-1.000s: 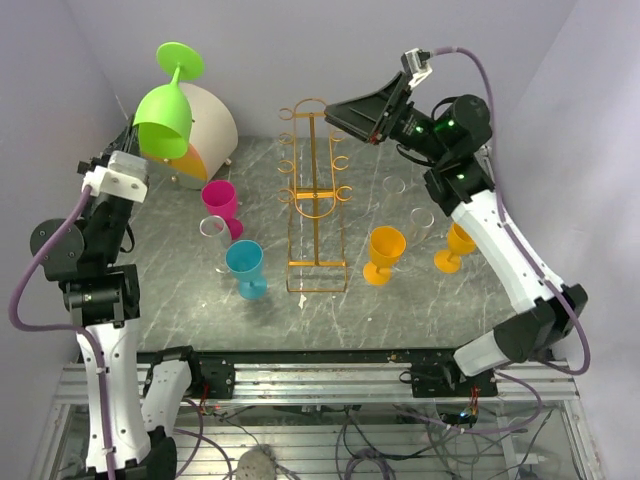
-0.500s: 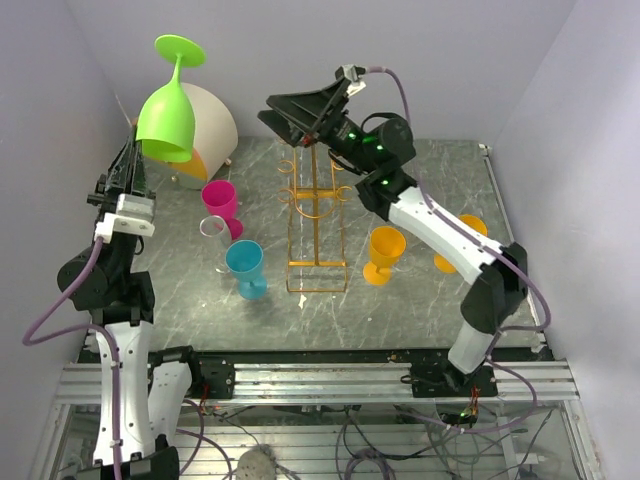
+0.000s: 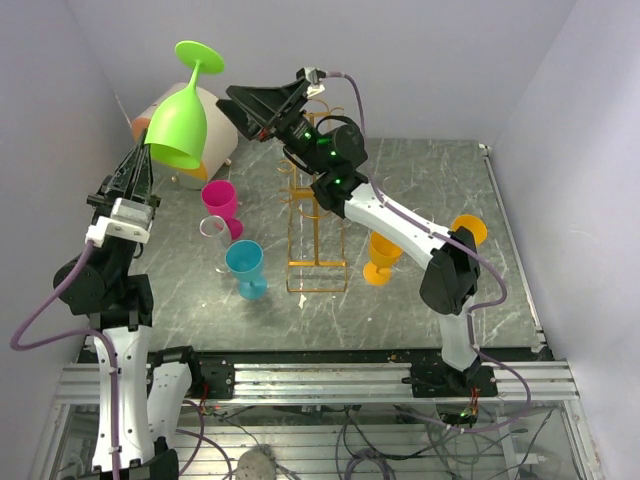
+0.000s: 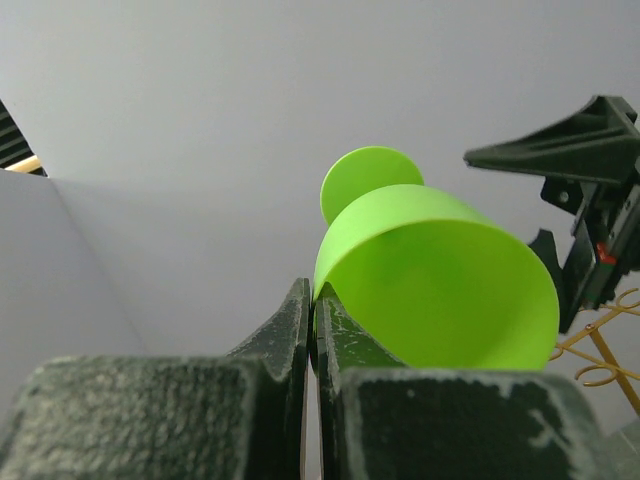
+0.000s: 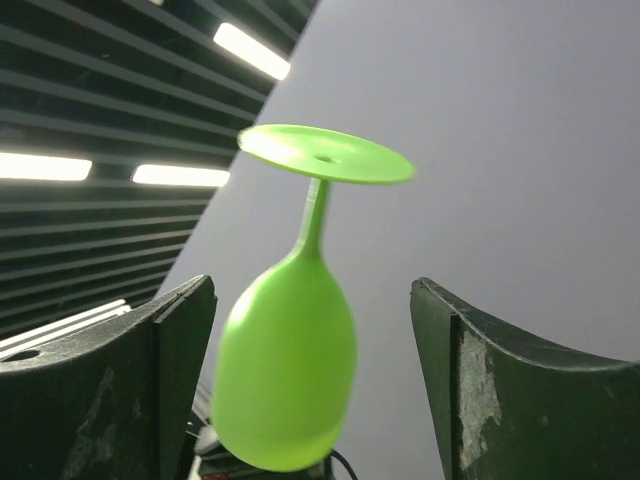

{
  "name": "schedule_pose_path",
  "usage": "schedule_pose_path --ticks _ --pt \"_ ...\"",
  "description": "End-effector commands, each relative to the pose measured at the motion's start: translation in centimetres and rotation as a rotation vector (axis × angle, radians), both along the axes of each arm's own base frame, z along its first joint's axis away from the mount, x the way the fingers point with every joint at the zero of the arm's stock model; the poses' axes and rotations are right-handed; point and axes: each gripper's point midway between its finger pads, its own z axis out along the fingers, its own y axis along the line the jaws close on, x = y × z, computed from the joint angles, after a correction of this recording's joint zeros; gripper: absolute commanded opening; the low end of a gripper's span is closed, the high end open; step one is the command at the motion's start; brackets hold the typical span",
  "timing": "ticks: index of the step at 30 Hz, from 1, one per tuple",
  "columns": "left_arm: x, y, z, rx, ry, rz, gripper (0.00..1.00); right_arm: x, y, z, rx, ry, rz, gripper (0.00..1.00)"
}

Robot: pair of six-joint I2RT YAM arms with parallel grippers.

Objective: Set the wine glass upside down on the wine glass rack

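Ceiling lights show only past right pincer.

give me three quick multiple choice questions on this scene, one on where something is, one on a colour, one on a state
1. Where is the green wine glass?
A) held up in the air by the left tool
B) hanging from a hook
C) standing among the other glasses

2. What colour is the glass nearest the right side of the wine glass rack?
A) pink
B) orange
C) cyan

3. How is the right tool?
A) shut on the stem
B) shut on a wire
C) open

Answers:
1 A, the left tool pinches its rim, foot upward.
2 B, an orange glass stands there.
3 C, its fingers stand apart in the right wrist view.
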Motion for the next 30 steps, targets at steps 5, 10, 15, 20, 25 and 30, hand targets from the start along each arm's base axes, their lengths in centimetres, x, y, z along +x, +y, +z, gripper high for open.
schedule_pose_path --ticks 5,10,15,20,25,30 --pt "-0.7 -0.3 0.8 -0.031 -0.016 -0.037 0.07 -1.4 0.2 3.9 0.166 -0.042 0.036 0.69" --pt "-0.4 -0.4 0.3 -0.043 -0.001 -0.048 0.07 -1.8 1.5 3.8 0.152 -0.04 0.039 0.69" --pt "-0.3 -0.4 -0.1 -0.058 0.011 -0.063 0.07 -1.8 2.1 3.1 0.155 -0.013 0.043 0.69" --pt "0.0 -0.7 -0.8 -0.064 0.037 -0.086 0.07 -1.8 2.0 3.0 0.204 0.006 0.079 0.69" --pt "0.3 -0.7 -1.4 -0.074 0.049 -0.091 0.07 -1.7 1.8 3.1 0.233 0.01 0.094 0.64" --pt "0.5 -0.7 -1.9 -0.077 0.059 -0.092 0.07 -1.9 2.0 3.0 0.232 0.008 0.091 0.51"
